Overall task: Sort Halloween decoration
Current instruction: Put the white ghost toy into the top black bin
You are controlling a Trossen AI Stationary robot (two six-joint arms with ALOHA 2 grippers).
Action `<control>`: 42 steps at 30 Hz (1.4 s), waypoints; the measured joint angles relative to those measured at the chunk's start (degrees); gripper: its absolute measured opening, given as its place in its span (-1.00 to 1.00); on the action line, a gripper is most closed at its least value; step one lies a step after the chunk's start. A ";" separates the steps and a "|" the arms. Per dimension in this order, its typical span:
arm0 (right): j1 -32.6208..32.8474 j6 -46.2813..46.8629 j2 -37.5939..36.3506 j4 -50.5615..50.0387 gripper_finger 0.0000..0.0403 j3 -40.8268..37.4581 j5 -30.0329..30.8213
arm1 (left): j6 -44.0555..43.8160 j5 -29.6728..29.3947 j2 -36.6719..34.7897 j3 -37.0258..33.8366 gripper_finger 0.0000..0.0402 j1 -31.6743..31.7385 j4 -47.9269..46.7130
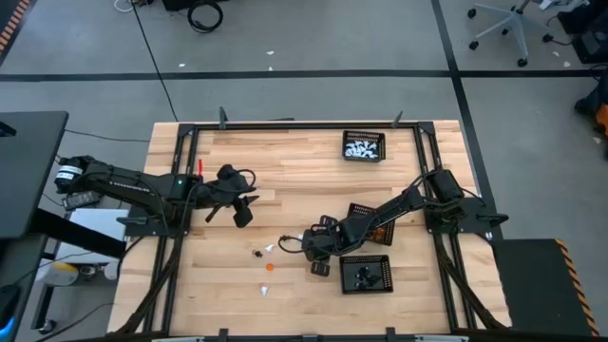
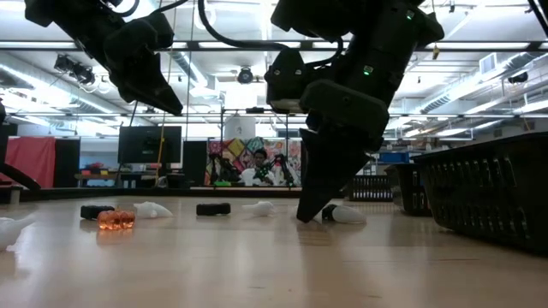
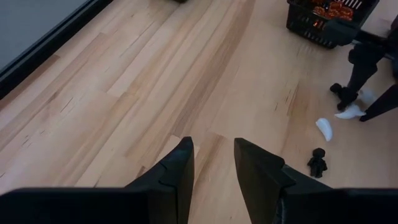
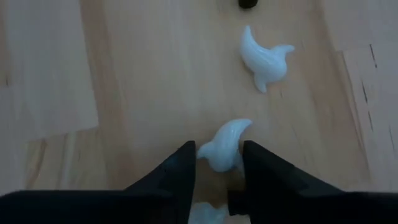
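Ghost figures, white and tiny, lie scattered across the middle of the worktop (image 1: pixel 237 152), and the right claw (image 4: pixel 219 163) is down among them with its tips on the wood. Its two dark fingers (image 4: pixel 176 171) sit on either side of one white ghost (image 4: pixel 225 147), closing in on it, but the claw is not yet gripping that figure. A second white ghost (image 4: pixel 266 59) lies just beyond it, apart from the fingers, and a small black figure (image 4: pixel 248 3) sits a little farther on.

From above, the right claw (image 1: pixel 318 255) works near the middle of the worktop, just left of two black mesh trays. One tray holding orange figures (image 1: pixel 372 211) lies under the arm, and one with black figures (image 1: pixel 366 274) sits toward the near edge. A third tray with white figures (image 1: pixel 365 145) stands by the far edge, well apart.

Loose pieces remain on the wood toward the left arm's side: an orange figure (image 1: pixel 270 267), a white one (image 1: pixel 265 287) near the front edge, and a dark one (image 1: pixel 257 253) close by.

The left claw (image 3: pixel 213 163) hangs above bare wood on the left part of the worktop, its fingers parted with a narrow gap and nothing between them. Beyond the far edge, a person (image 2: pixel 259 168) sits in the room.
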 joint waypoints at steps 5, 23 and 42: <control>-0.06 -1.85 -0.06 0.04 -0.51 0.00 -1.61 | 0.00 0.00 0.00 0.00 -0.39 0.00 0.00; -2.14 -7.94 -2.95 -0.05 -0.58 0.07 -3.30 | -2.49 0.00 0.00 0.00 -0.38 0.00 0.04; -4.21 -9.61 -6.38 -2.07 -0.64 0.13 -1.62 | -2.49 0.00 0.00 0.00 -0.39 0.00 -0.17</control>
